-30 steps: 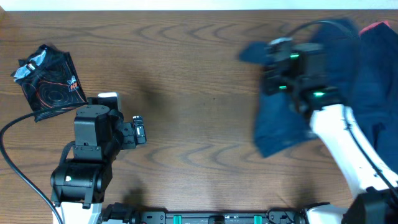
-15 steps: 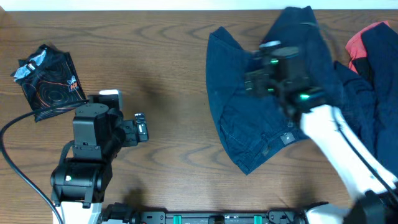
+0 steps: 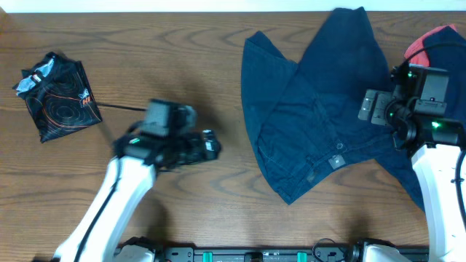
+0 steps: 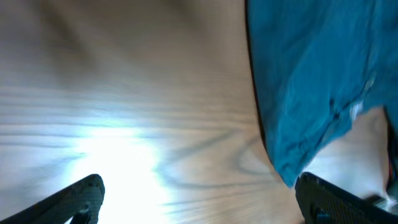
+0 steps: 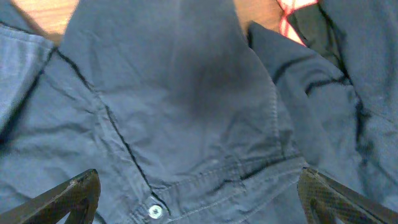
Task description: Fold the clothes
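Observation:
The clothes lie in two places. Dark navy denim-like shorts [image 3: 313, 116] are spread flat right of centre, waistband button [image 5: 154, 211] facing up. More navy cloth [image 3: 445, 73] and a red piece [image 3: 426, 40] are bunched at the far right. A small black line-printed piece [image 3: 58, 94] lies at the far left. My right gripper [image 3: 370, 106] hovers over the shorts' right part, open and holding nothing [image 5: 199, 208]. Open too, my left gripper [image 3: 211, 145] is over bare wood left of the shorts [image 4: 311, 81], with nothing between its fingers [image 4: 202, 208].
The brown wooden table [image 3: 182, 58] shows bare wood between the black piece and the shorts. A black cable [image 3: 120, 108] runs from the left arm toward the black piece. The table's far edge runs along the top of the overhead view.
The right gripper opened and let the shorts go; they now lie spread out. The right arm drew back to the right. The left arm swung right toward the shorts.

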Tool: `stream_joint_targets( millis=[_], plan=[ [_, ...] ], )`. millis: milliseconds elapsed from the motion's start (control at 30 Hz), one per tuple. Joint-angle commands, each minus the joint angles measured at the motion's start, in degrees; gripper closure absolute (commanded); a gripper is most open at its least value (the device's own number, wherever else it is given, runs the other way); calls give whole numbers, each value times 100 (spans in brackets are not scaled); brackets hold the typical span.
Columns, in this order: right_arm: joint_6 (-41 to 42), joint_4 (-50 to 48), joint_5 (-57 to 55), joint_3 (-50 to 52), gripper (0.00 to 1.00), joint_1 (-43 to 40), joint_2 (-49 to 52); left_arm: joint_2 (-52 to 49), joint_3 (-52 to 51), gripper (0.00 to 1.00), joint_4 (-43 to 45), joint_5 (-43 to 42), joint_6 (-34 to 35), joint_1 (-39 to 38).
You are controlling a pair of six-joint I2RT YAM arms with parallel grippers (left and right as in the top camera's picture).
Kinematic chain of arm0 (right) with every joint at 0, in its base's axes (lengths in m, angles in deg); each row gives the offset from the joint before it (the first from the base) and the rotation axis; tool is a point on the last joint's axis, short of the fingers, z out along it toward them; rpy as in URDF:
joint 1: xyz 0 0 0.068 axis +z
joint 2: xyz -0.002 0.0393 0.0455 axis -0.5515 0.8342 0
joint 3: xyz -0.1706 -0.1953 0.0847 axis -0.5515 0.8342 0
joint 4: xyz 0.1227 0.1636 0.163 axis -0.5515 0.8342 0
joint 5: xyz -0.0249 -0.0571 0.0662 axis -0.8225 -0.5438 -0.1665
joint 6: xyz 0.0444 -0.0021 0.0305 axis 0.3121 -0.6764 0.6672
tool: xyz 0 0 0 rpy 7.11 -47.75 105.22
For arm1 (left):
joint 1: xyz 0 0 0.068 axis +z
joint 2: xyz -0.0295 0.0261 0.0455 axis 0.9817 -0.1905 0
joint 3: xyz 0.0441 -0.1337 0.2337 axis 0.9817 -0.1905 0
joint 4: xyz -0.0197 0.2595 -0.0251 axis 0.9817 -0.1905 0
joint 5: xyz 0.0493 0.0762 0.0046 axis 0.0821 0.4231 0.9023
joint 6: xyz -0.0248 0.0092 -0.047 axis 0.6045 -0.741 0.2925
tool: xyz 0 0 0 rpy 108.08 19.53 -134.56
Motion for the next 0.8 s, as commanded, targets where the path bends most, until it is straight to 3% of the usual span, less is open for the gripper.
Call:
stream_joint_targets(
  millis=[0, 133, 333, 467, 533, 567, 600, 633, 667, 700, 767],
  plan=[
    [74, 74, 39, -66, 1, -109, -44, -625, -63, 1, 260, -254, 1040, -678],
    [74, 90, 37, -66, 1, -164, -44, -1226, -63, 1, 857, -251, 2033, -1569],
    [74, 111, 39, -66, 1, -256, -44, -1821, -63, 1, 2199, 28, 2850, -2736],
    [74, 122, 42, -66, 1, -258, -44, -2258, -63, 1, 2474, 551, 3338, -3195],
    [76, 133, 39, -66, 1, -258, -44, -2518, -63, 6, 2559, 533, 3585, -3314],
    [74, 138, 39, -66, 1, -258, -44, -2605, -63, 11, 2570, 531, 3615, -3338],
    [76, 142, 39, -66, 1, -258, -44, -2686, -63, 23, 2568, 531, 3609, -3346],
    [76, 149, 42, -66, 1, -258, -44, -2747, -63, 43, 2555, 533, 3580, -3342],
    [76, 155, 42, -66, 1, -258, -44, -2771, -63, 81, 2546, 549, 3469, -3316],
    [76, 157, 39, -66, 1, -258, -44, -2769, -63, 94, 2542, 555, 3318, -3270],
    [74, 157, 39, -66, 1, -258, -44, -2710, -50, 94, 2483, 555, 2841, -3084]
  ],
)
